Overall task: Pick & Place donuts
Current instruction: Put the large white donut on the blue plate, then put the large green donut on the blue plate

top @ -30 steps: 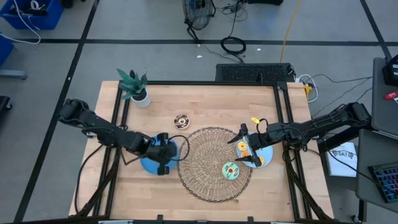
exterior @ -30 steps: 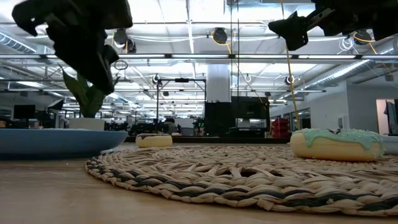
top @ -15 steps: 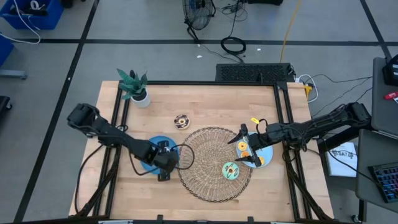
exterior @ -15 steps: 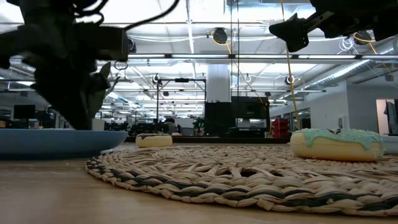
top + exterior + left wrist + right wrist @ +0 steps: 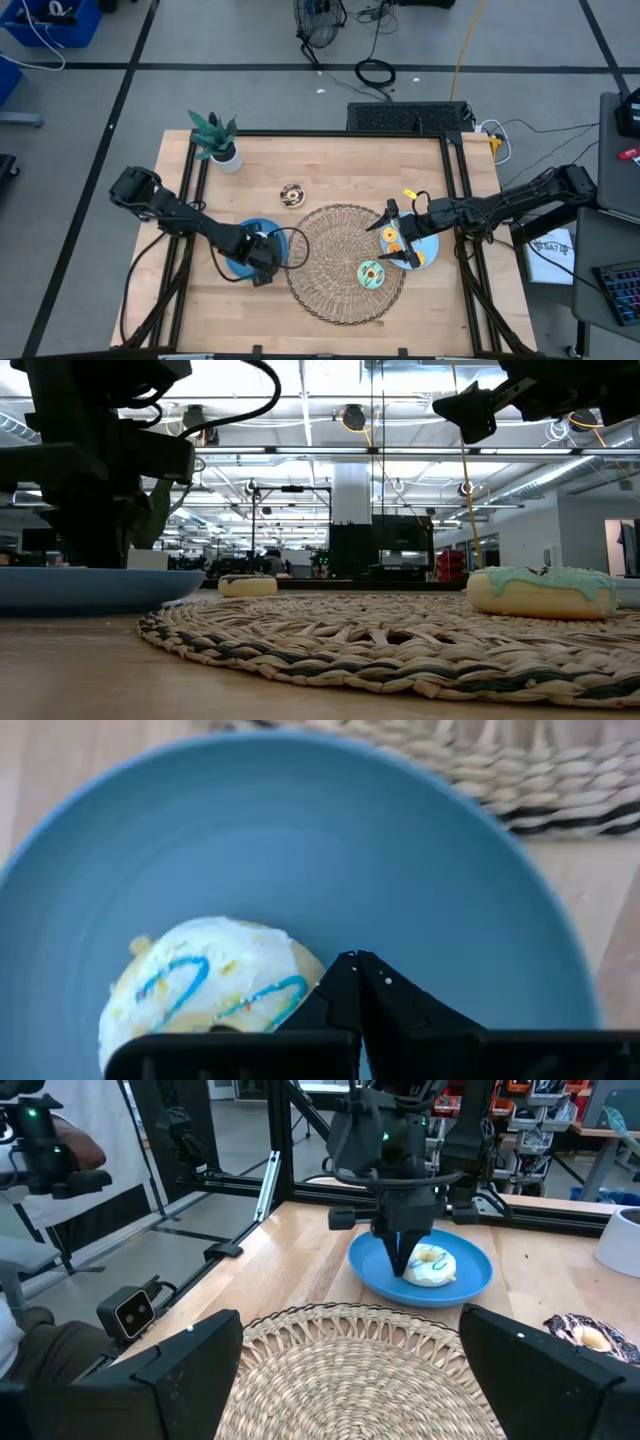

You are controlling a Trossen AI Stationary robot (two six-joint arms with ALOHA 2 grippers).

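The left claw (image 5: 355,982) is low over the blue plate (image 5: 420,850) on the left part of the table (image 5: 330,160), its two dark fingers pressed together with nothing between them, tips just beside the white-iced donut (image 5: 205,985) with blue squiggles lying on that plate. In the right wrist view the claw points straight down next to that donut, which rests flat on the plate. To grip it, the fingers likely need to spread first, then straddle one side of the ring, one finger in the hole, before closing. Beyond the plate lies the round woven mat (image 5: 345,262) in the middle of the table, carrying a green-iced donut (image 5: 371,274) near its right edge. The right claw (image 5: 397,238) waits with fingers spread wide, empty, above a second blue plate (image 5: 428,248) where an orange donut (image 5: 392,240) sits. A chocolate-iced donut (image 5: 292,195) lies alone on the bare wood farther back, near a small potted plant (image 5: 215,138).
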